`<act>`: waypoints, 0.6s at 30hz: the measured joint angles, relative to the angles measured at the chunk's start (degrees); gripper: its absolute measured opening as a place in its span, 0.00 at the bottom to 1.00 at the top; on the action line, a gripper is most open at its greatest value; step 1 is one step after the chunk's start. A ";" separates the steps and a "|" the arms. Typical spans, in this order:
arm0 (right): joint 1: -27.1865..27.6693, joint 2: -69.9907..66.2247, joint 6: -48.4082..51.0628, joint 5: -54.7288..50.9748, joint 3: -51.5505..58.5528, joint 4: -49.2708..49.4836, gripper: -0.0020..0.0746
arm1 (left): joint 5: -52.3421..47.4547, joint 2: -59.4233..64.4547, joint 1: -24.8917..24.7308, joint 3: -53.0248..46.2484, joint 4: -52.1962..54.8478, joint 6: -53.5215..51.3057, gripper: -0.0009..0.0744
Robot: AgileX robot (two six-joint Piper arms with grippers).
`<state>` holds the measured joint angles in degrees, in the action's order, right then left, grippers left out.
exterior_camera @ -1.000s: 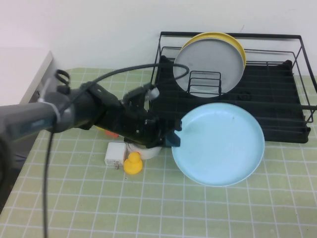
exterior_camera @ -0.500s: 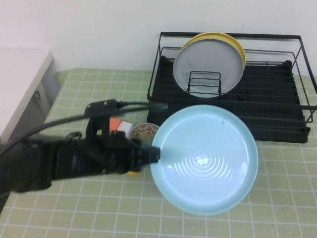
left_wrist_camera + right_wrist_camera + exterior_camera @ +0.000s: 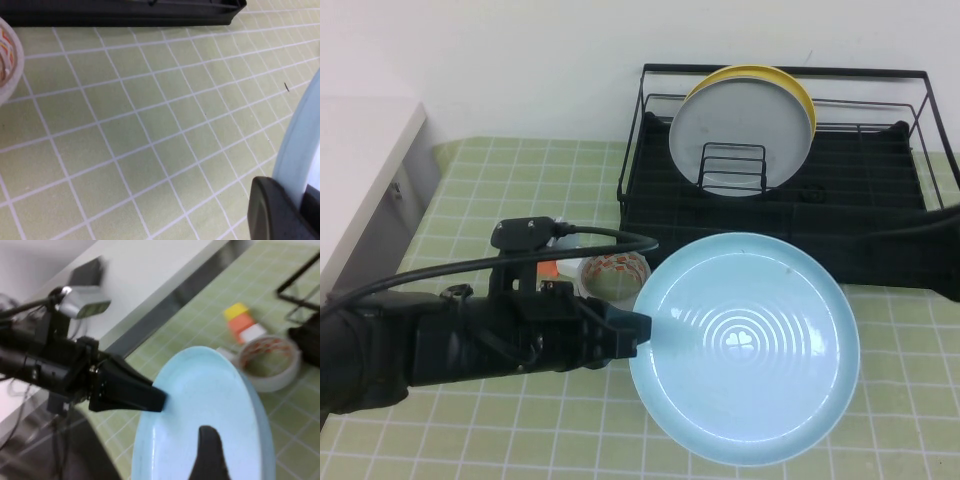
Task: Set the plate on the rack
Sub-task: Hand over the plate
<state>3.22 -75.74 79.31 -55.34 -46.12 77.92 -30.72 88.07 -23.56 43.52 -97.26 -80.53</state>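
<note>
My left gripper (image 3: 636, 328) is shut on the left rim of the light blue plate (image 3: 750, 345) and holds it in the air in front of the rack, its face turned up toward the high camera. In the left wrist view the two fingers (image 3: 272, 210) clamp the plate's edge (image 3: 300, 145). The black wire rack (image 3: 880, 190) stands at the back right. My right gripper (image 3: 942, 262) comes in at the right edge, beside the plate's right side. In the right wrist view a dark part of it (image 3: 210, 452) shows in front of the plate (image 3: 200, 405).
A grey-white plate (image 3: 742, 125) and a yellow plate (image 3: 798, 88) stand upright in the rack. A patterned tape roll (image 3: 613, 272) and coloured blocks (image 3: 242, 320) lie on the green checked mat left of the plate. A white cabinet (image 3: 360, 170) stands at the far left.
The left arm has lifted the plate, turned its face up toward the camera and shifted it a little left and forward. The right arm has come into view at the right edge.
</note>
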 joint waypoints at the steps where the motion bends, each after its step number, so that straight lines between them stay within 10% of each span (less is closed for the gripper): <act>1: 0.00 -2.97 0.83 -1.32 -1.34 0.00 0.64 | -0.13 -0.02 0.00 0.00 0.00 -0.10 0.02; 18: -7.05 -23.61 5.05 -11.34 -7.66 -4.75 0.59 | -0.49 -0.37 0.00 0.00 0.00 -0.42 0.02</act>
<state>-3.82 -99.36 84.36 -66.68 -53.78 73.18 -31.21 87.70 -23.56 43.52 -97.26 -80.95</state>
